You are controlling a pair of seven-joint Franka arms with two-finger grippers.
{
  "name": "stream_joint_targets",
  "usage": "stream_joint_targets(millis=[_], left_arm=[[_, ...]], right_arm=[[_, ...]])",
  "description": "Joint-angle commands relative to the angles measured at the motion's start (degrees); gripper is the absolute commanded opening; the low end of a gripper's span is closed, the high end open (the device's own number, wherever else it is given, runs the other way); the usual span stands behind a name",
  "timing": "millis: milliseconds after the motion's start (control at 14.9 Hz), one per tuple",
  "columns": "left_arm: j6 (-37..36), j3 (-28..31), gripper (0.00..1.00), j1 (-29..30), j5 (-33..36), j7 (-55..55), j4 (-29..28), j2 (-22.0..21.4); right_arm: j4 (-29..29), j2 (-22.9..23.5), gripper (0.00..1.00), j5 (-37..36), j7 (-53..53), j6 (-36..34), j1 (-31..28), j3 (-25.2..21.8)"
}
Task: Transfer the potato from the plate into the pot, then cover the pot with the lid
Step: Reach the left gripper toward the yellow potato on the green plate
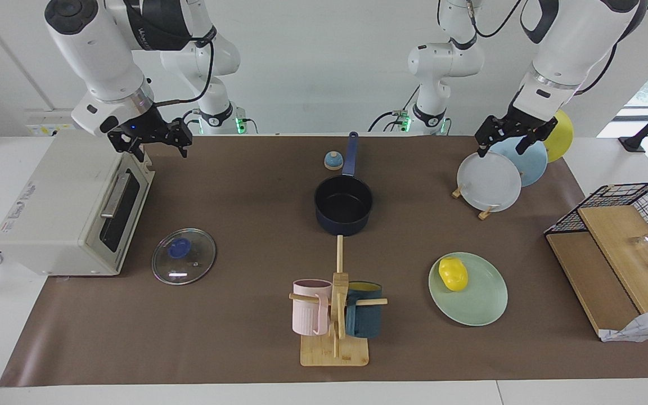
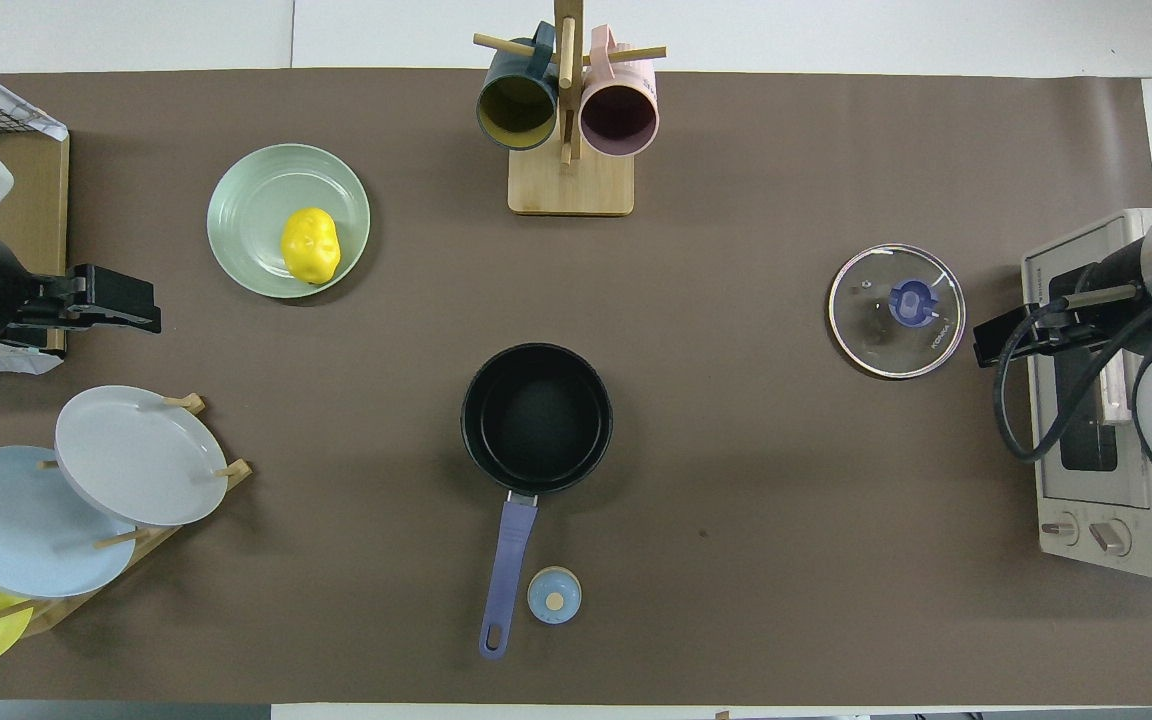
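The yellow potato (image 1: 453, 274) (image 2: 310, 245) lies on the mint-green plate (image 1: 481, 304) (image 2: 246, 200), toward the left arm's end and farther from the robots than the pot. The navy pot (image 1: 343, 205) (image 2: 536, 418) stands mid-table, empty, with its blue handle pointing at the robots. Knob up, the glass lid (image 1: 183, 256) (image 2: 896, 310) lies flat in front of the toaster oven. My left gripper (image 1: 501, 151) (image 2: 141, 310) hangs open and empty over the table beside the upright plates. Open and empty too, my right gripper (image 1: 161, 153) (image 2: 986, 340) is raised over the oven's front edge.
A toaster oven (image 1: 59, 214) (image 2: 1096, 470) sits at the right arm's end. A mug tree (image 1: 335, 315) (image 2: 568, 120) with two mugs stands farther out than the pot. A small bell (image 1: 333, 161) (image 2: 554, 595) lies beside the pot's handle. A plate rack (image 1: 490, 183) (image 2: 136, 455) and a wooden shelf (image 1: 611, 247) occupy the left arm's end.
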Motion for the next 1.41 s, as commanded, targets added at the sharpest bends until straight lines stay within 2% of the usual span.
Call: stream_joint_targets(millis=[0, 336, 470, 604, 806, 1141, 1343], left_arm=[[0.5, 0.2, 1.00, -0.3, 0.0, 0.4, -1.1, -1.1], [0.4, 0.1, 1.00, 0.0, -0.1, 0.6, -1.3, -1.1], [2.8, 0.1, 1.00, 0.0, -0.1, 0.2, -1.6, -1.1], [4.0, 0.1, 1.00, -0.1, -0.3, -0.2, -1.3, 0.6], [8.7, 0.1, 1.00, -0.3, -0.2, -1.4, -0.9, 5.0], [17.0, 0.1, 1.00, -2.8, 0.8, -1.6, 1.4, 16.0], [20.4, 0.1, 1.00, -3.0, 1.0, -1.6, 6.8, 23.7]], right_arm=[[-0.2, -0.4, 1.00, 0.2, 1.0, 0.3, -0.4, 0.1], [-0.2, -0.4, 1.00, 0.2, 1.0, 0.3, -0.4, 0.1], [-0.2, -0.4, 1.00, 0.2, 1.0, 0.3, -0.4, 0.1], [-0.2, -0.4, 1.00, 0.2, 1.0, 0.3, -0.4, 0.1], [-0.2, -0.4, 1.00, 0.2, 0.9, 0.3, -0.4, 0.1], [-0.2, -1.4, 1.00, 0.2, 1.0, 0.4, -1.7, -0.3], [-0.2, -1.5, 1.00, 0.3, 0.9, 0.3, -2.3, -0.2]])
